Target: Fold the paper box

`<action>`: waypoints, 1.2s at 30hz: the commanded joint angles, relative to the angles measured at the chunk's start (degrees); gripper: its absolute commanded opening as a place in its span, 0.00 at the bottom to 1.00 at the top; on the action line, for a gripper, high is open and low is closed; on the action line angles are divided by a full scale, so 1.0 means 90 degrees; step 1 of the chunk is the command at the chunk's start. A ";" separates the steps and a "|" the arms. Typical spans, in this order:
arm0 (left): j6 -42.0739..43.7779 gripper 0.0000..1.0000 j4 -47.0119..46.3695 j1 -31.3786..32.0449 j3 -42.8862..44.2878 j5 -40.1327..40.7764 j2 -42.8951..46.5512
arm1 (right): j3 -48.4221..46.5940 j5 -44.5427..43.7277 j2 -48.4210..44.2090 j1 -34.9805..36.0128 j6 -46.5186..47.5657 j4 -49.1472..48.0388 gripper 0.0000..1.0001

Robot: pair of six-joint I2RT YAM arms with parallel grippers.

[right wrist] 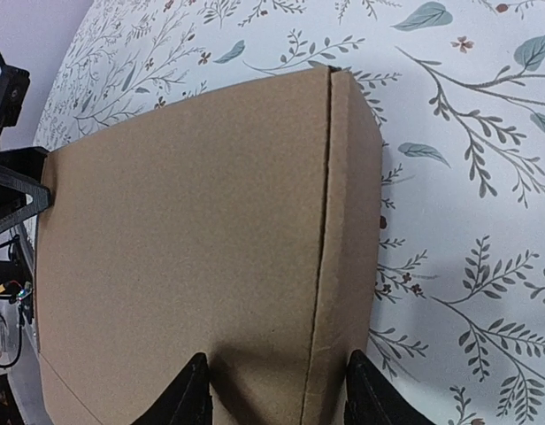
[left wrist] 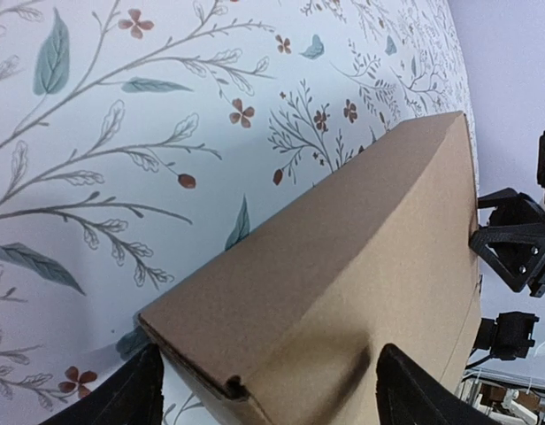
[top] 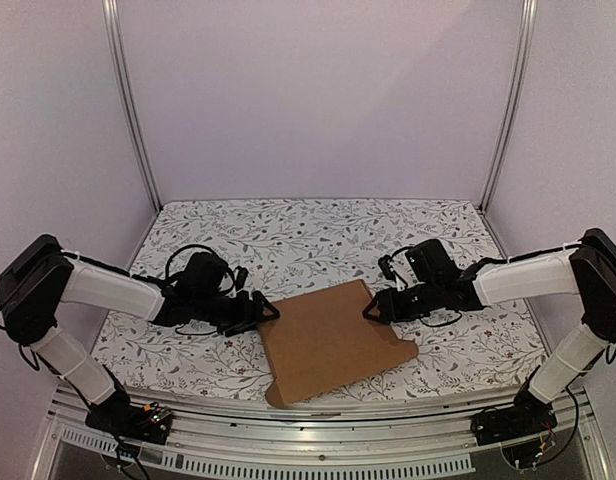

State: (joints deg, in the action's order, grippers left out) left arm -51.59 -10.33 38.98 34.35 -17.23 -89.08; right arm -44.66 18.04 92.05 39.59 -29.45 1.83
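Observation:
The paper box (top: 328,340) is a brown cardboard piece lying folded shut and flat at the table's near middle. My left gripper (top: 265,310) sits at its far left corner. In the left wrist view the box corner (left wrist: 255,354) lies between the wide-apart fingers (left wrist: 122,398), so that gripper is open. My right gripper (top: 373,311) is at the far right corner. In the right wrist view its fingers (right wrist: 195,394) straddle the box's side strip (right wrist: 348,230), one over the lid (right wrist: 184,230), one beside the outer edge. It is partly open, not clamped.
The floral tablecloth (top: 288,235) covers the table around the box. Aluminium frame posts (top: 128,100) and white walls enclose the back and sides. A metal rail (top: 318,410) runs along the near edge by the arm bases.

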 commanded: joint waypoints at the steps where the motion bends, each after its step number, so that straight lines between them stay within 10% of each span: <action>1: 0.0330 0.81 -0.0041 -0.0167 0.0438 -0.0359 -0.0168 | 0.0597 -0.0701 -0.0161 0.0344 -0.0740 -0.0053 0.49; 22: 0.1206 0.80 0.1514 -0.0581 0.0630 -0.0168 0.0305 | 0.1118 -0.1955 -0.1199 0.0650 -0.1437 0.0043 0.66; 36: 0.0759 0.80 0.0999 -0.0318 -0.0268 -0.0421 0.0975 | 0.1311 -0.1226 -0.1579 0.0343 -0.1612 -0.0133 0.48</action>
State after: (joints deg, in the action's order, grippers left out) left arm -43.90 1.13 35.40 32.99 -20.21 -80.29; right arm -34.00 4.99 79.64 43.05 -43.44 -0.12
